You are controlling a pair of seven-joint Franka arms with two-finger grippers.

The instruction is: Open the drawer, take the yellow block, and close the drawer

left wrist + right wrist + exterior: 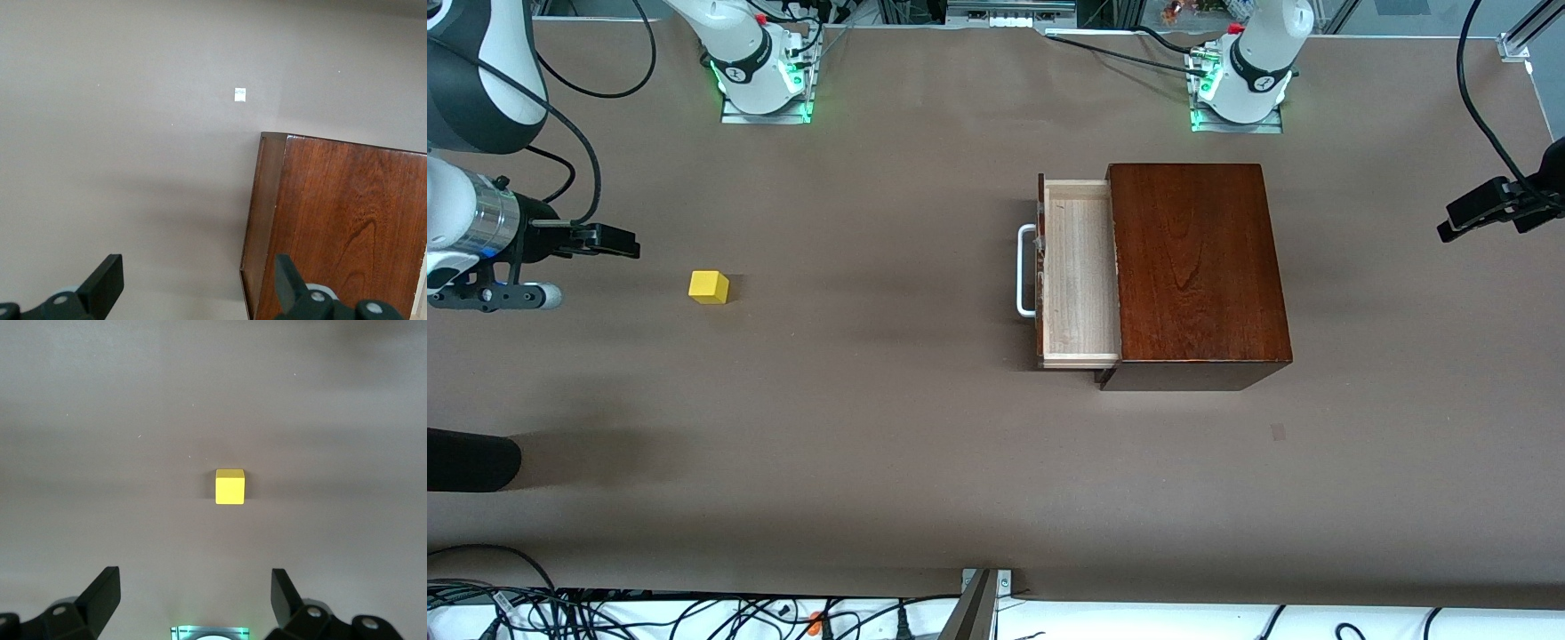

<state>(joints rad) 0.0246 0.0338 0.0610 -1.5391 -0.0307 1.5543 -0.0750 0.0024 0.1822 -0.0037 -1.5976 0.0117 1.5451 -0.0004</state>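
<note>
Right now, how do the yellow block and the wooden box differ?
Size: the yellow block is tiny; the wooden box is far larger.
Color: the block is bright yellow; the box is dark reddish-brown.
Place: the block lies toward the right arm's end of the table; the box sits toward the left arm's end, its drawer pulled out.
Both rest on the table, untouched.

The drawer (1079,272) stood pulled partway out of its dark reddish-brown polished wooden box (1196,263), its pale bare-wood tray showing nothing inside and its white U-shaped handle (1024,270) pointing toward the right arm's end of the table. The yellow block (709,287), a small bright cube, sat flat on the table well apart from the drawer, toward the right arm's end.
</note>
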